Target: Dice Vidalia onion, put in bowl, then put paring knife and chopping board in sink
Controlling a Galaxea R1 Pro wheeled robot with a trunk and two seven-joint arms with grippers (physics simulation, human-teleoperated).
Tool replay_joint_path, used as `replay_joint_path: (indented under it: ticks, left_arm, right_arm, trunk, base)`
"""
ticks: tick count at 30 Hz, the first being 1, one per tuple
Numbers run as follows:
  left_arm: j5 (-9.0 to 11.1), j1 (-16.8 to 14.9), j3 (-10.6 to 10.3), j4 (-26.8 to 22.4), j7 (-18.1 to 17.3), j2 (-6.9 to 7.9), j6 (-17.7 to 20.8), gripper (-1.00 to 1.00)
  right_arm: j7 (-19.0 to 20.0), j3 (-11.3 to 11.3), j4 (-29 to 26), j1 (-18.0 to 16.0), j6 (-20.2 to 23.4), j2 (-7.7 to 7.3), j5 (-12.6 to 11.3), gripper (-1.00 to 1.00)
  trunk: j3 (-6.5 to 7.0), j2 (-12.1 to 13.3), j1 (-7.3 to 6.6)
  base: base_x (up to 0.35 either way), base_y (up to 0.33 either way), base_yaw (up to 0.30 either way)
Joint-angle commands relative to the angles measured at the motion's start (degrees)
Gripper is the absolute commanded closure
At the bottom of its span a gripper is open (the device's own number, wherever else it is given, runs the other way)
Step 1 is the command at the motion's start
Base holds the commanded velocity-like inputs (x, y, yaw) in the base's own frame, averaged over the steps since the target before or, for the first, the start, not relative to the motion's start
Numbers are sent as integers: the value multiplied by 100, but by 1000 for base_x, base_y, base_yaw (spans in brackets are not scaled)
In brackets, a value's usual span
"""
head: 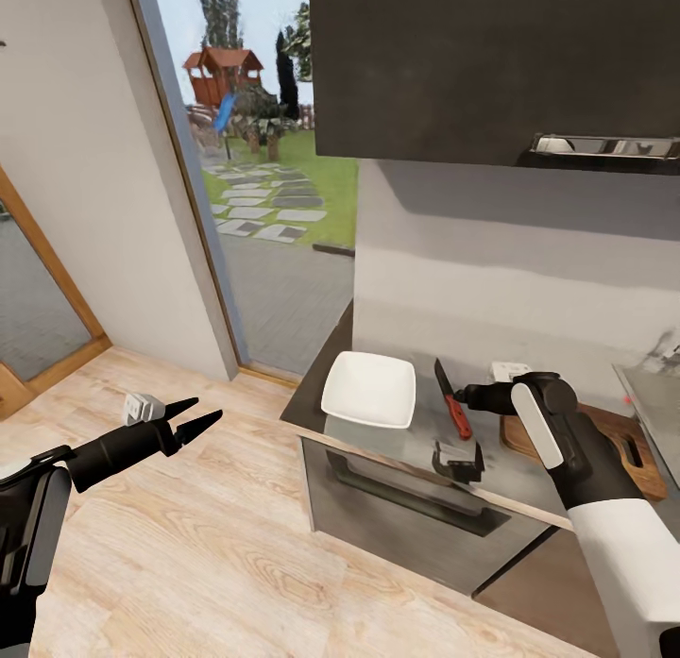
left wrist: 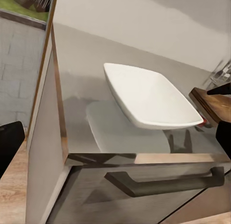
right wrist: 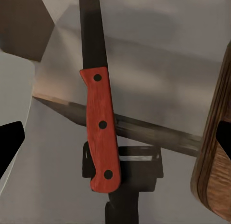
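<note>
Left gripper: held low over the wood floor, well apart from the bowl and off the surface; its jaws are spread and nothing is held, so it is judged to be parked clear of the work.
Right gripper: poised above the knife's handle, just beside the bowl's tap-ward side. In the right wrist view the dark finger tips sit wide at either edge with the knife handle between them, untouched; the jaws are released, apparently lined up for a pick.
Paring knife: laid flat on the surface between the bowl and the board, red-orange handle toward the front edge and blade toward the wall, which leaves the handle easy to reach.
Bowl: rested upright and empty near the surface's corner, presumably ready to receive the dice.
Chopping board: laid flat beyond the knife from the bowl, partly hidden by the right arm.
Sink: seen at the frame's edge past the board; the onion cannot be made out.
Surface: grey, glossy, carrying bowl, knife and board.
</note>
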Motion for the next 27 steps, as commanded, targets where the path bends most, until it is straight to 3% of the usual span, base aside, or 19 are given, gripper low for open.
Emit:
replay_joint_path:
  ticks: [1, 27]
  left_arm:
    - [23, -5, 3, -1, -9, 1, 43, -100]
    - [23, -5, -3, -1, -9, -34, 43, -100]
  right_arm:
    - [-60, 15, -4, -6, 15, -6, -60, -100]
    - [-60, 15, -4, -6, 15, -6, -60, -100]
  trunk:
    - [-11, -11, 3]
    - [-56, -11, 3]
  base:
    - [-3, 0, 0]
    - [0, 0, 9]
